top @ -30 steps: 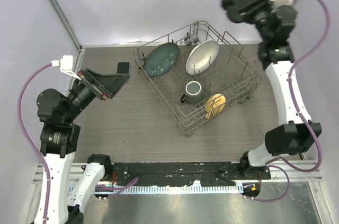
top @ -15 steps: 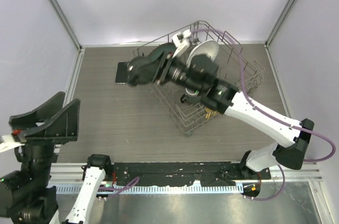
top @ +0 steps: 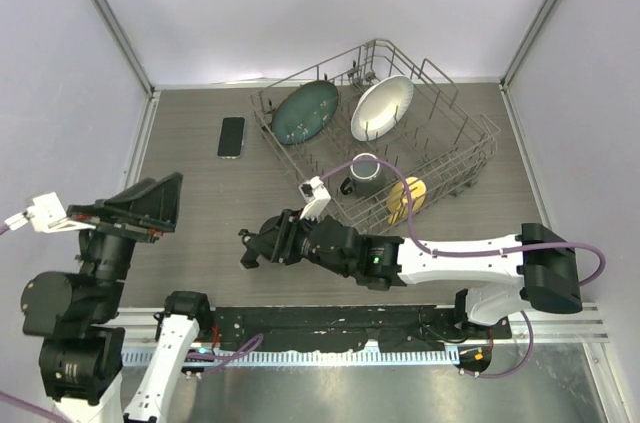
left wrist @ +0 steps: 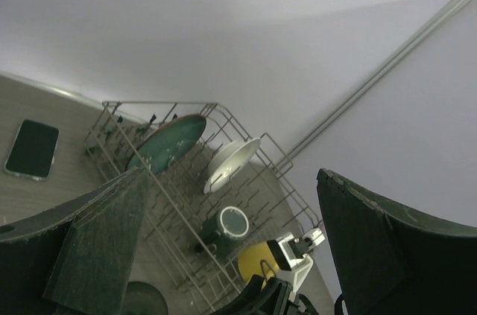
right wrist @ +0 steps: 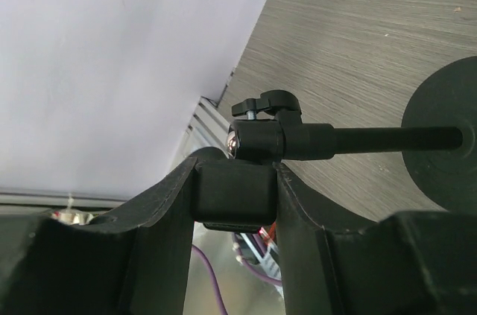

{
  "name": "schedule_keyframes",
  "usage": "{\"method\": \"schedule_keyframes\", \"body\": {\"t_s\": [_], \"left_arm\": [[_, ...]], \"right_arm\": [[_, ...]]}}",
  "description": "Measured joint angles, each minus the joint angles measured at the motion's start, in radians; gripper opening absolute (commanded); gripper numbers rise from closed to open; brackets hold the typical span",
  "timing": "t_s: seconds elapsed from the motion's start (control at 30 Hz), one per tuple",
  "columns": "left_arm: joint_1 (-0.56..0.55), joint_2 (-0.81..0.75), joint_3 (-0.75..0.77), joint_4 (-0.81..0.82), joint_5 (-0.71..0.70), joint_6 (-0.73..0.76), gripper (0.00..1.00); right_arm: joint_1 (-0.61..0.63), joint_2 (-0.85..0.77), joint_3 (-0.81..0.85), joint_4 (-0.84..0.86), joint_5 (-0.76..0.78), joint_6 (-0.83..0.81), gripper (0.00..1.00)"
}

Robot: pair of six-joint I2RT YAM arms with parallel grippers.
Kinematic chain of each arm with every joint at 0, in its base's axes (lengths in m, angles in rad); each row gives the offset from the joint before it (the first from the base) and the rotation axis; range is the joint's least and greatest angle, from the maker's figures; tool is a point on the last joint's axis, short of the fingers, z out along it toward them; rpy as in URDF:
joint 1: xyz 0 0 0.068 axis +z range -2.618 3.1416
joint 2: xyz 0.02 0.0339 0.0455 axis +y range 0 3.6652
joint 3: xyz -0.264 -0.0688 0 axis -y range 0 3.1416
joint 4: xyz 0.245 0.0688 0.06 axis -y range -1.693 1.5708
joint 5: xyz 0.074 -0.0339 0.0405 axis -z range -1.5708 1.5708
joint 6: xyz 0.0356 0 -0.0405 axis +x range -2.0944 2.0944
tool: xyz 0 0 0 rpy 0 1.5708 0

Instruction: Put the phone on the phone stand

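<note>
Lying flat on the desk [top: 190, 223], screen up, the phone [top: 231, 137] sits just left of the wire dish rack [top: 478, 158], apart from it and well away from both arms. The left wrist view shows it too, near the far left edge of the desk.

The right gripper [top: 255, 248] reaches low across the front of the desk toward the left. In its wrist view the fingers [right wrist: 168, 211] are pressed tight on the black block at the top of the phone stand [right wrist: 298, 140]. A clamp knob sits just above that block, and a thin rod runs from it to the round base [right wrist: 447, 144] at the right edge of the view. Whether the base touches the desk I cannot tell. From above, the stand is mostly hidden under the gripper.

The left gripper [top: 150, 205] hangs raised over the desk's left edge. Its fingers [left wrist: 97, 248] are spread wide with nothing between them, and its camera looks toward the rack.

Inside the rack a green plate [top: 305, 111] and a white plate [top: 382, 107] stand on edge. A dark mug [top: 365, 174] and a yellow dish [top: 406, 199] sit nearer the front.
</note>
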Motion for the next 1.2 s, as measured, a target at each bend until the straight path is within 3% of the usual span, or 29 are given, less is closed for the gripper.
{"method": "schedule_keyframes", "body": {"t_s": [0.33, 0.67, 0.9, 1.2], "left_arm": [[0.000, 0.048, -0.095, -0.036, 0.116, -0.058, 0.97], [-0.001, 0.089, -0.199, -0.027, 0.223, -0.129, 0.97], [-0.001, 0.124, -0.293, -0.006, 0.300, -0.139, 0.97], [-0.001, 0.136, -0.331, 0.008, 0.361, -0.155, 0.96]], "right_arm": [[0.007, -0.007, -0.127, 0.206, 0.097, 0.130, 0.01], [0.009, -0.003, -0.195, 0.290, 0.218, 0.210, 0.01], [0.026, 0.014, -0.196, 0.344, 0.286, 0.232, 0.08], [0.050, 0.047, -0.186, 0.360, 0.328, 0.237, 0.07]]}}
